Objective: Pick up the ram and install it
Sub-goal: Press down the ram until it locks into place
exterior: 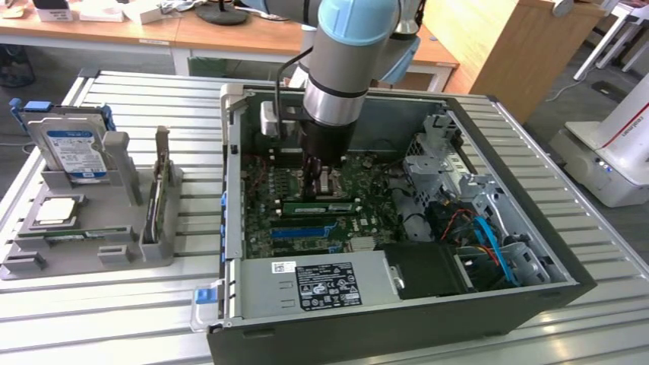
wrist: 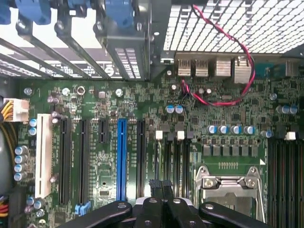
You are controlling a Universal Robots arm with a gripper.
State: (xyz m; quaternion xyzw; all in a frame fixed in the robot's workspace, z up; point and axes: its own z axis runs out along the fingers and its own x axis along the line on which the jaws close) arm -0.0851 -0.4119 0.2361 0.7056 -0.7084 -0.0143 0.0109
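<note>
The slim green ram strip (exterior: 318, 206) with its row of black chips lies seated lengthwise in a slot on the green motherboard (exterior: 304, 224), inside the open black computer case (exterior: 406, 312). It sits just below the gripper (exterior: 318, 181), apart from it, with the blue expansion slot (exterior: 304, 229) running parallel on its near side. In the wrist view the gripper's black fingertips (wrist: 160, 186) are pressed together with nothing between them, hovering over the board near the silver processor socket bracket (wrist: 228, 183) and the black memory slots (wrist: 173, 159). The grey and light-blue arm (exterior: 350, 61) drops straight into the case; the case's grey wall (exterior: 231, 182) stands close on the exterior view's left, the drive cage (exterior: 436, 163) on its right, leaving a narrow well around the wrist. Outside the case, on the slatted metal table (exterior: 121, 319), a grey holder tray (exterior: 91, 255) carries a boxy hard drive with a blue-white label (exterior: 73, 152) and a square silver processor chip (exterior: 56, 213)
</note>
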